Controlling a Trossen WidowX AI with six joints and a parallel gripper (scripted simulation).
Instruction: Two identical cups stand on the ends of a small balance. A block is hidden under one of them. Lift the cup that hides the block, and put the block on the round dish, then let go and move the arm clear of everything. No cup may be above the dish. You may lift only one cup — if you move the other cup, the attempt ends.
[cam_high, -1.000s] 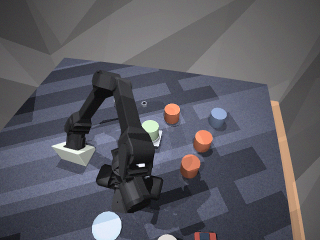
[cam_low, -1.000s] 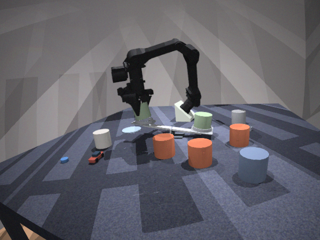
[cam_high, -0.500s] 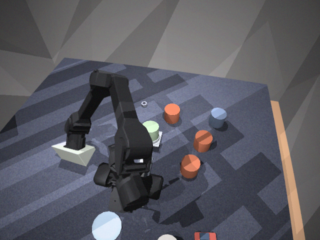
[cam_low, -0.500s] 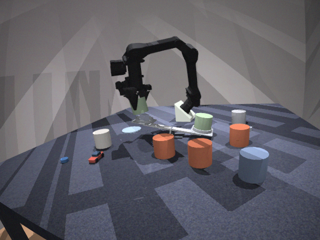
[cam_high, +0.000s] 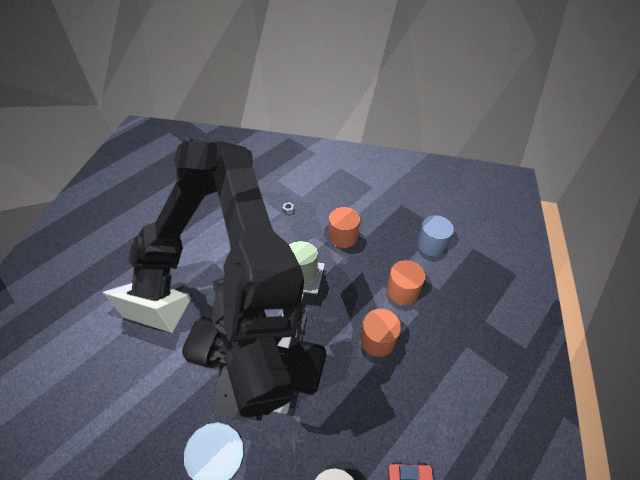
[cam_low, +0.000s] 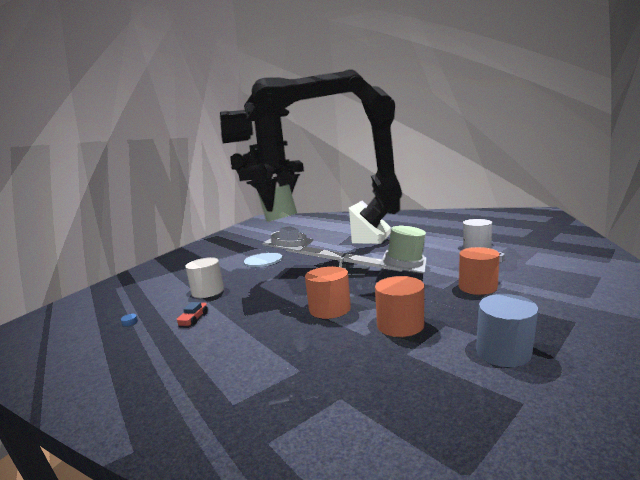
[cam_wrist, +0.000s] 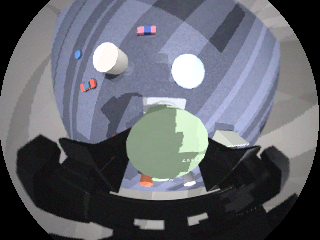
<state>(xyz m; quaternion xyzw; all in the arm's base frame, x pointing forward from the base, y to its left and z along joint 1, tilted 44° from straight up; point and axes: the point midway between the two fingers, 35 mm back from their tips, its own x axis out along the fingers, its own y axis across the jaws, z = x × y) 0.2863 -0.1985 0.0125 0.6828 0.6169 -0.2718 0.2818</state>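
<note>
Pale green is right in front of the wrist camera — the lifted cup (cam_wrist: 166, 143) fills the middle of that view, so whatever sits straight under it is hidden, apart from a small orange bit peeking out below its rim that I can't identify. From the top view the arm's black bulk covers the held cup and the near end of the balance completely.

In the exterior view the gripper (cam_low: 272, 181) is clamped on that lifted cup (cam_low: 279, 204), holding it well above the table, slightly tilted, mouth down. Below it, on the left pan of the balance (cam_low: 330, 254), sits a low greyish domed shape (cam_low: 290, 236); it's blurry, and I can't tell if that's the block or just part of the pan.

The other cup (cam_low: 406, 243) — same pale green, a plain cylinder — stands upright on the right pan, which rides lower than the left. From above it's half tucked behind the arm (cam_high: 305, 259).

The round dish (cam_low: 262, 258) is a flat light-blue disc on the table just beside the balance's left end; in the top view it (cam_high: 213, 451) lies near the bottom edge. A red toy car (cam_high: 410, 471) and a white cylinder (cam_high: 333, 473) are cut off there.
</note>
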